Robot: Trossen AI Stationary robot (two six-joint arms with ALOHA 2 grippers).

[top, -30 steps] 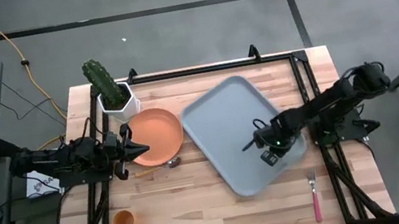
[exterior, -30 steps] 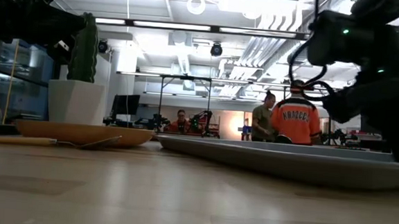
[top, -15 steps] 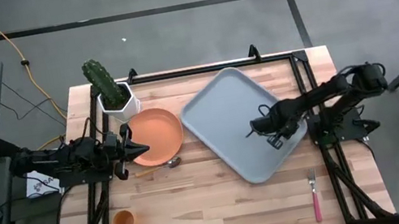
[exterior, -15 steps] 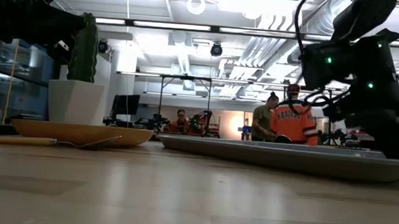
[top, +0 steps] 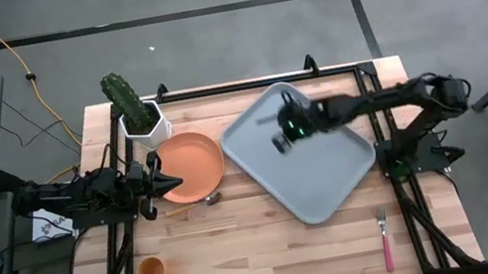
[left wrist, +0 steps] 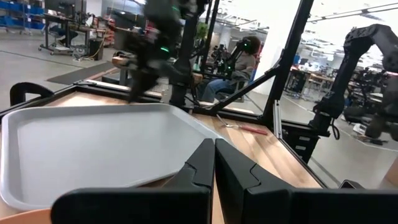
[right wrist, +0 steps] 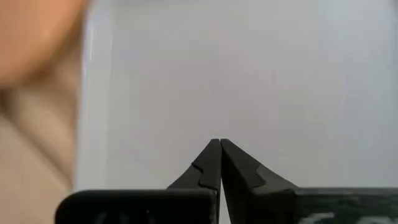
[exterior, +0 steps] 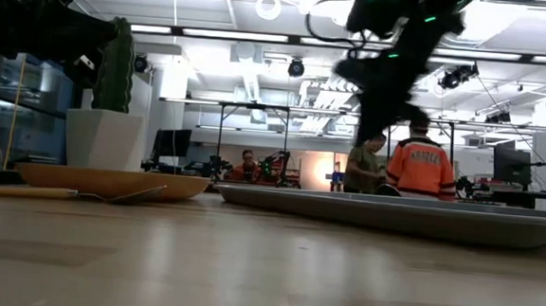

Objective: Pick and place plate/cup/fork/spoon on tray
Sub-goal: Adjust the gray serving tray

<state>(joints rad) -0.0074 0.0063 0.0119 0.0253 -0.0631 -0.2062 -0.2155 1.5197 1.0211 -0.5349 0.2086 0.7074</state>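
High view shows the tray (top: 299,153) lying askew on the right half of the table (top: 243,248), bare, with nothing loaded yet. The plate (top: 190,166) sits just off the tray's left edge, the spoon (top: 203,202) at its near rim; the cup (top: 151,270) stands alone toward the left front corner, and the fork (top: 385,241) lies well apart near the right front. None of the four is picked up, so the job reads as at its very start, with the first pick not yet made.

Over the tray's far-left part hangs the right gripper (top: 284,134), pointed toward the plate; its wrist view shows the two fingers pressed together, pinching nothing. The left gripper (top: 174,181) waits at the plate's left rim, its fingertips likewise closed and empty. Likely next, the right gripper must spread before it can take the plate's rim.
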